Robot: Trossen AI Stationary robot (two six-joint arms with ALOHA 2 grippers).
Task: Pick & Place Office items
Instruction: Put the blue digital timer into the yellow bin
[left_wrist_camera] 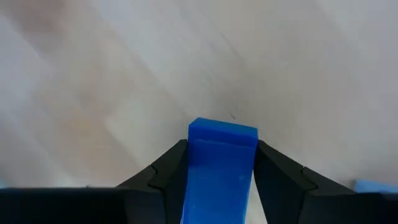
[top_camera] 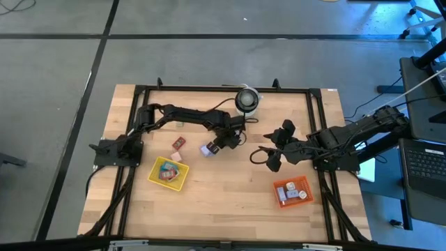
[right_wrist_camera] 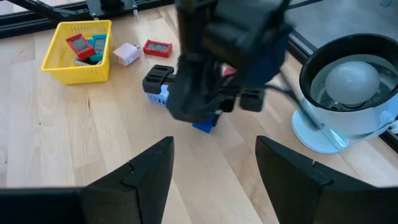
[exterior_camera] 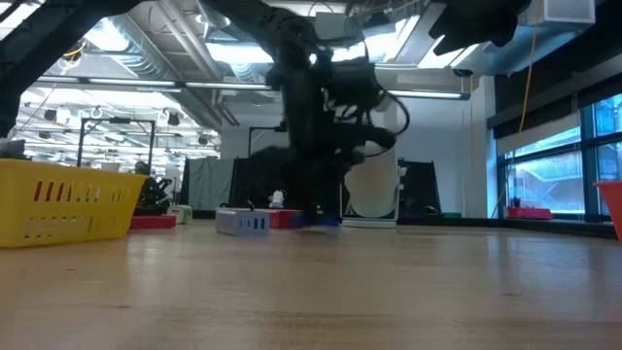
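My left gripper [top_camera: 221, 143] is near the table's middle, shut on a blue block [left_wrist_camera: 222, 162], which also shows below it in the right wrist view [right_wrist_camera: 205, 124]. A lavender piece [top_camera: 208, 149] lies just left of it. A red piece [top_camera: 178, 143] and a white piece [right_wrist_camera: 126, 54] lie farther left. The yellow tray [top_camera: 168, 173] holds red and teal pieces. The orange tray [top_camera: 291, 192] holds several pieces. My right gripper [top_camera: 268, 159] hangs open over bare wood, right of the left gripper. My left gripper pinches the blue block between its two fingers [left_wrist_camera: 168, 168], which lie on its two opposite side faces [left_wrist_camera: 199, 155]. The fingers come from above, pointing down. The block's free end [left_wrist_camera: 222, 127] sticks out past the fingertips toward the table; whether it touches the wood I cannot tell.
A white round lamp [top_camera: 247, 100] stands near the far edge, behind the left gripper. The yellow tray sits toward the near left and the orange tray toward the near right. Bare wood [top_camera: 223, 188] lies between the two trays. A black frame [top_camera: 209, 89] runs around the table.
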